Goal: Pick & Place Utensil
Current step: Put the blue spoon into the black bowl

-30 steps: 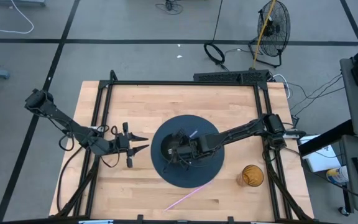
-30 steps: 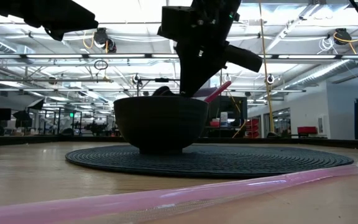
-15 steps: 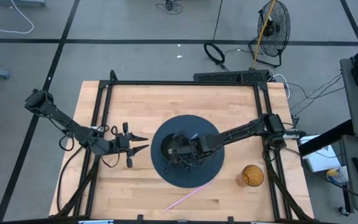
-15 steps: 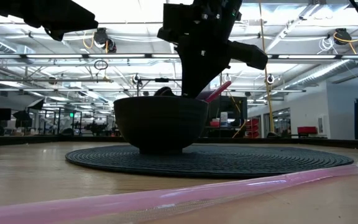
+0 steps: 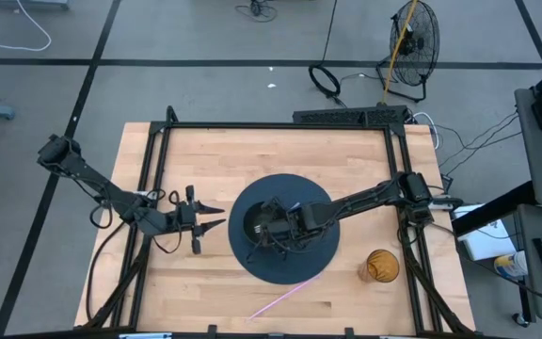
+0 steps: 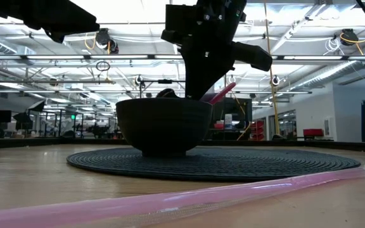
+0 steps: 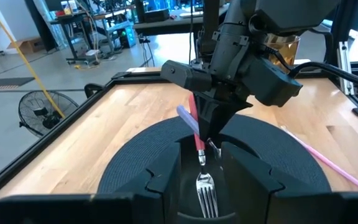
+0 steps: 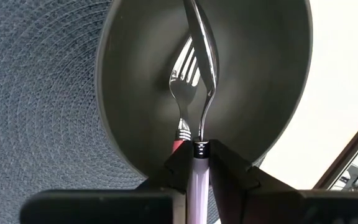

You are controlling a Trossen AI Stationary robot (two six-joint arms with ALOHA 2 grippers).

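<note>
Over the dark bowl [image 5: 263, 229] at table centre, the right gripper [image 8: 195, 163] is clamped on a lilac-handled spoon [image 8: 202, 59] — bowl end inside, beside a fork [image 8: 185, 81] already lying there. Release is left. Left gripper [image 5: 207, 222] waits at left — fingers apart, empty.

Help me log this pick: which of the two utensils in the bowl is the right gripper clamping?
The right gripper is shut on the pale-handled utensil, probably a spoon. The pink-handled fork lies beside it in the dark bowl, outside the fingers.
</note>
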